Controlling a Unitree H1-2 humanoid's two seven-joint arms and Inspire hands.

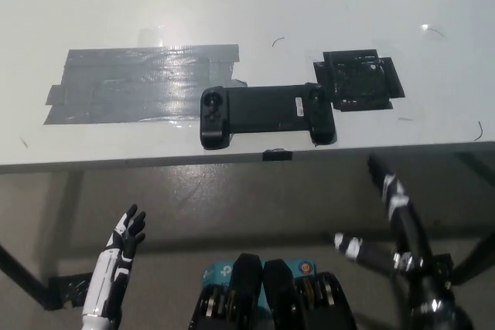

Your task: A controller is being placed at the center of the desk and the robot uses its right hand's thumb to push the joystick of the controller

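The controller [267, 113] lies on the surface [309, 5], well ahead of the right hand [394, 214] and slightly to its left. That hand is raised in front of the surface edge, fingers spread and empty: the approach is under way. Next, it must reach forward and bring its thumb onto a joystick [214, 103]. The left hand [125, 239] rests low, open.

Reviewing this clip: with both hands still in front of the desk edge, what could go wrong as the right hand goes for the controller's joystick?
1. The controller lies close to the desk front edge; a push angled toward the robot might slide it off.
2. The right hand is raised in front of the edge, fingers spread, and could catch the edge if it lowers too soon.
3. The joystick is small, so the thumb may miss.

The left hand rests low.
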